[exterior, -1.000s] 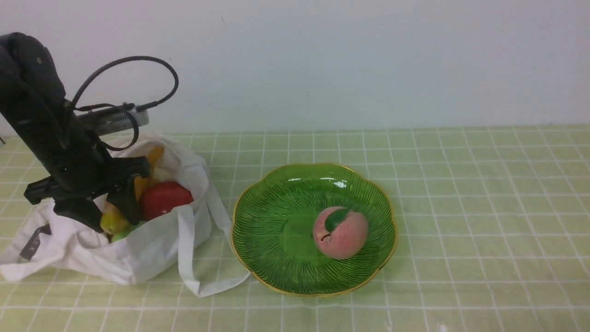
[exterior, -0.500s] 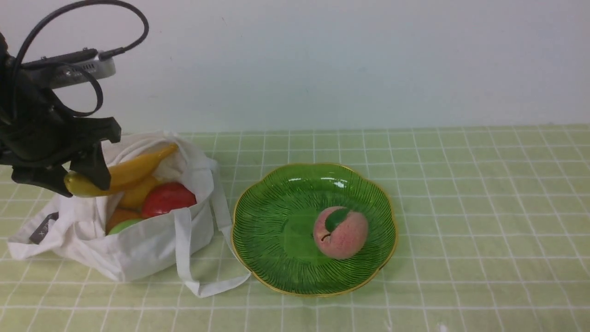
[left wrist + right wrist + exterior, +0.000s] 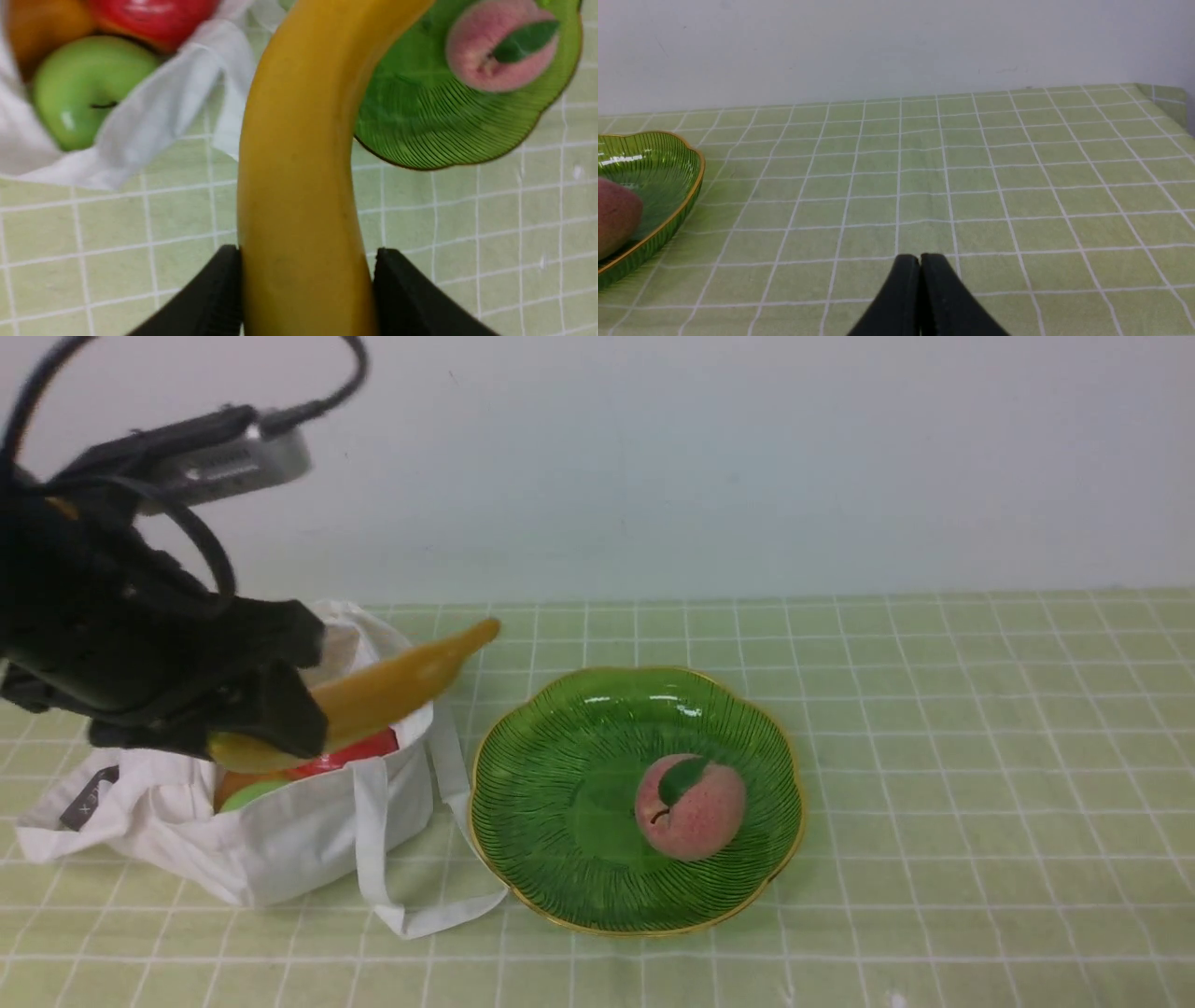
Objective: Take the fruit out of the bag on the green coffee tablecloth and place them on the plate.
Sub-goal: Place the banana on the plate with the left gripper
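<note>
Across the whole scene lies the green coffee tablecloth (image 3: 980,756), pale yellow-green with a white grid, ending at a plain wall on the far side. At the left sits the white cloth bag (image 3: 280,845), mouth open, with a strap (image 3: 373,868) trailing toward the near side and a small black label (image 3: 89,798) on its left end. Just right of the bag stands the green ribbed plate (image 3: 560,868) with a gold rim.

Over the bag hangs the left gripper (image 3: 306,252), holding a yellow banana (image 3: 401,681) above the bag's mouth; its free end points right, toward the plate. The left wrist view shows what the front view hides: both black fingers (image 3: 215,298) press against the banana's sides.

On the plate, right of centre, rests a pink peach (image 3: 691,807) with a green leaf. A red apple (image 3: 355,751) shows in the bag. The front view gives only slivers of a green apple (image 3: 79,88) and an orange fruit (image 3: 42,23), which the wrist view shows plainly.

The right gripper (image 3: 920,261) appears only in its own wrist view, fingers pressed together on nothing, above bare cloth right of the plate.
</note>
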Controlling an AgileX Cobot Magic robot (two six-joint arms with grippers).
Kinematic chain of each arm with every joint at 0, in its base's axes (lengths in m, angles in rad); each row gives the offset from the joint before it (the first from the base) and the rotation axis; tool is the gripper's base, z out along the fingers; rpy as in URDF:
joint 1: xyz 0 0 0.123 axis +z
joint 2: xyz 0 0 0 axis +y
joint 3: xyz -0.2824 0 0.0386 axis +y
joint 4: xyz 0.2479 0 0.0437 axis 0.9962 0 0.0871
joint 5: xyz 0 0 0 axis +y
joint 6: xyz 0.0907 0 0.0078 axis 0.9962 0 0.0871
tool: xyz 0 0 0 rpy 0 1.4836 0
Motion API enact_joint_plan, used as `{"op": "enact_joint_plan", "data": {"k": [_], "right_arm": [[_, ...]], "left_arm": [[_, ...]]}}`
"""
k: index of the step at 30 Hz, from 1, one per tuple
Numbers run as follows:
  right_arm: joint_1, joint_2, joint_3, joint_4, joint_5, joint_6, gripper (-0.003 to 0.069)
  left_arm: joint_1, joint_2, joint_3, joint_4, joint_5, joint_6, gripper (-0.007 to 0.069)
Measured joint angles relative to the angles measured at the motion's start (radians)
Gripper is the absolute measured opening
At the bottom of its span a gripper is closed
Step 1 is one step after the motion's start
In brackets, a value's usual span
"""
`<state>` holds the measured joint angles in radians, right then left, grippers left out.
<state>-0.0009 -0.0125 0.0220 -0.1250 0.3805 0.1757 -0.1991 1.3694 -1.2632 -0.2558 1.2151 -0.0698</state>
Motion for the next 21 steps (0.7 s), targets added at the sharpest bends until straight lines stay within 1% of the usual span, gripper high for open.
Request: {"op": "enact_joint_plan", "data": {"k": [2, 3, 7, 10, 13, 20, 21], "right_arm": [[0.0, 0.0, 0.0, 0.0, 0.0, 0.0, -0.001], [0.0, 0.0, 0.0, 0.0, 0.0, 0.0, -0.001], [0.0, 0.0, 0.0, 0.0, 0.0, 0.0, -0.001], [0.0, 0.0, 0.0, 0.0, 0.0, 0.0, -0.001], [0.0, 0.0, 0.0, 0.0, 0.0, 0.0, -0.001], [0.0, 0.0, 0.0, 0.0, 0.0, 0.0, -0.001], [0.0, 0.0, 0.0, 0.0, 0.0, 0.0, -0.001]], "left_arm": [[-0.037, 0.027, 0.0, 0.001, -0.026, 0.001, 0.0321], [-0.077, 0.073, 0.001, 0.0, -0.069, 0.002, 0.0321], [-0.133, 0.187, 0.003, -0.037, -0.173, 0.002, 0.0321], [-0.156, 0.271, 0.004, -0.076, -0.27, 0.004, 0.0321], [-0.162, 0.355, -0.011, -0.087, -0.364, 0.007, 0.0321], [-0.162, 0.462, -0.056, -0.108, -0.41, 0.01, 0.0321], [-0.162, 0.478, -0.063, -0.109, -0.414, 0.01, 0.0332]]}}
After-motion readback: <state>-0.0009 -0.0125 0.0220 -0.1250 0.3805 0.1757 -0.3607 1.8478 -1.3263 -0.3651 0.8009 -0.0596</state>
